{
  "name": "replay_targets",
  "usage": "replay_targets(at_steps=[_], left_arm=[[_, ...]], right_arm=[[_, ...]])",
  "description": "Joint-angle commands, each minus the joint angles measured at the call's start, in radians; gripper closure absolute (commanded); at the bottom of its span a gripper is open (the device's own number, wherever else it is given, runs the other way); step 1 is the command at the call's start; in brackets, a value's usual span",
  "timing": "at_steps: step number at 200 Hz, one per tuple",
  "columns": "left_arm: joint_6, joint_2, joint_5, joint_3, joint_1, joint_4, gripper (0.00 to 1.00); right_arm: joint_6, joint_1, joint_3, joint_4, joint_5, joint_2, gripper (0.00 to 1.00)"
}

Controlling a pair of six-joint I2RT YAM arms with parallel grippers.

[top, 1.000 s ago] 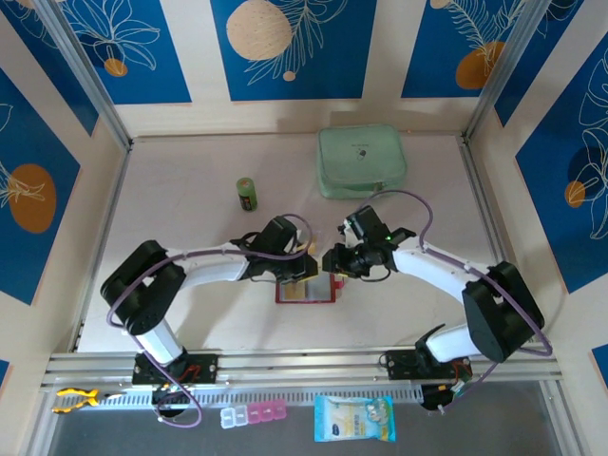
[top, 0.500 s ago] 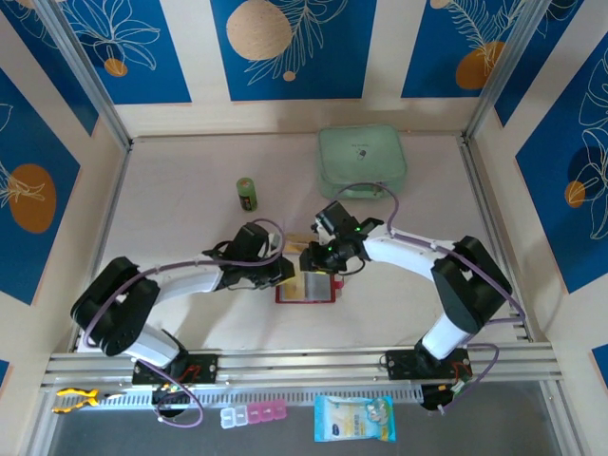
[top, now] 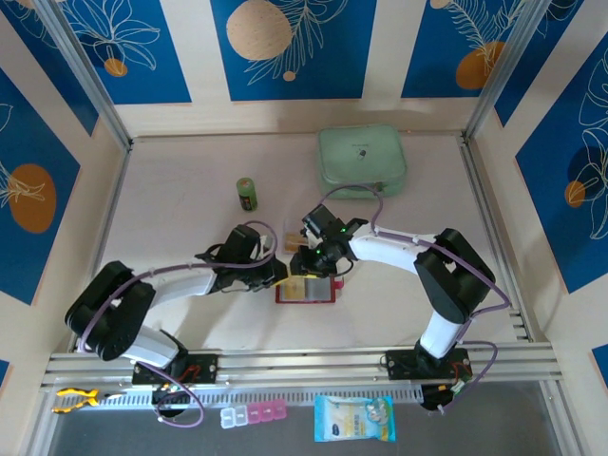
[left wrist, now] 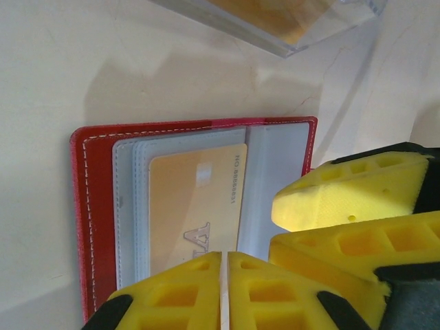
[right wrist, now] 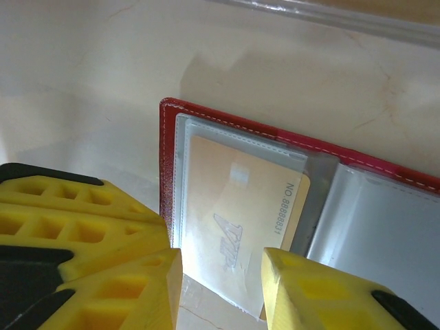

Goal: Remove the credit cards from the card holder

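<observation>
Just ahead of the left gripper (left wrist: 221, 292), an open red wallet (left wrist: 86, 206) lies flat on the pale table (top: 190, 171), its clear inner pockets facing up. A tan-orange card (left wrist: 196, 206) sits in the pocket nearest the gripper's tips, raised digits along one edge, with the layered plastic sleeves around it. The left gripper's yellow fingers (left wrist: 165, 299) are pressed together with only a thin pale seam between them, planted at the wallet's near edge over the end of the card; whether anything thin is caught in that seam cannot be told. Right beside it, over the wallet, stand the right gripper's two yellow fingers (left wrist: 344, 199). From its own wrist view the right gripper (right wrist: 221, 289) has its jaws partly apart, and the end of the card and the edge of its clear pocket show in the gap between them. Whether the pads touch the plastic is not clear. Beyond both grippers, past the wallet's far edge, lies a clear plastic piece (left wrist: 275, 24) with something orange-yellow showing through it. Farther off from the grippers sit a small green cylinder (top: 247, 193) and — toward the back wall — a mint green zip case (top: 361, 161), both well apart from the wallet.
</observation>
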Motion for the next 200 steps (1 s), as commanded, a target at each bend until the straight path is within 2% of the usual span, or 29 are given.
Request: replay_targets(at_steps=[1,69,150,200], left_arm=[[0.006,0.019,0.021,-0.013,0.009,0.024,0.91],[0.097,-0.009,-0.056,0.019,0.009,-0.154,0.93],[0.083,0.023,-0.049,-0.013,0.009,-0.114,0.94],[0.084,0.041,-0.051,-0.022,0.009,-0.124,0.96]], right_arm=[[0.019,0.004,-0.021,0.014,-0.006,0.013,0.64],[0.031,0.011,-0.041,0.035,-0.017,0.033,0.66],[0.039,0.015,-0.058,0.053,-0.026,0.047,0.68],[0.023,0.023,-0.042,0.007,0.018,0.047,0.68]])
